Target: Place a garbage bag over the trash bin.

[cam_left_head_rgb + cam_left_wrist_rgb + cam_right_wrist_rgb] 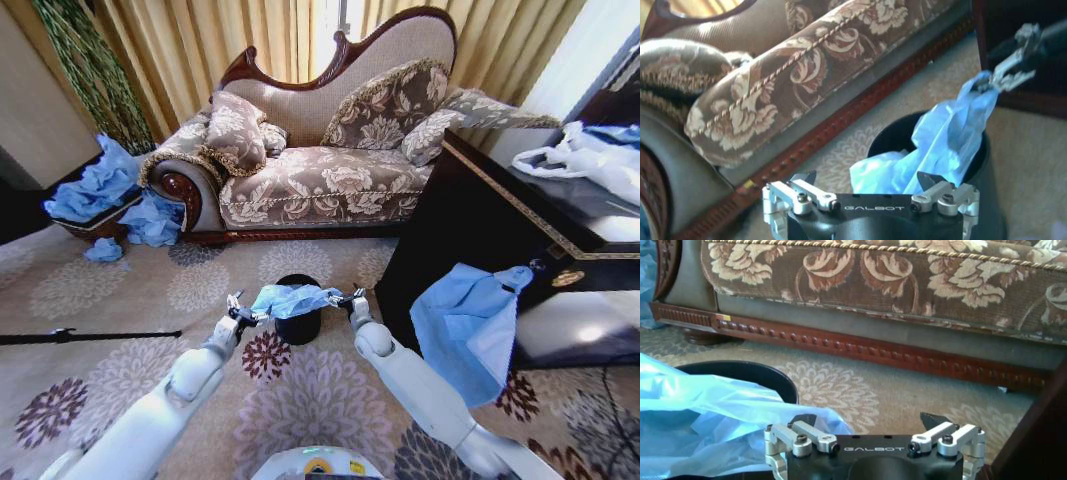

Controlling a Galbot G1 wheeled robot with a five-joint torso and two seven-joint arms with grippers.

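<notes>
Arms reach forward together over the patterned carpet, converging above the trash bin, which stands on the floor just in front of the sofa. The left gripper and the right gripper sit on either side of the bin at about rim height, each open at an end of the garbage bag. The bag hangs stretched between them across the bin's mouth, part of it sagging inside. In the left wrist view the right gripper's fingertips are at a corner of the blue plastic.
</notes>
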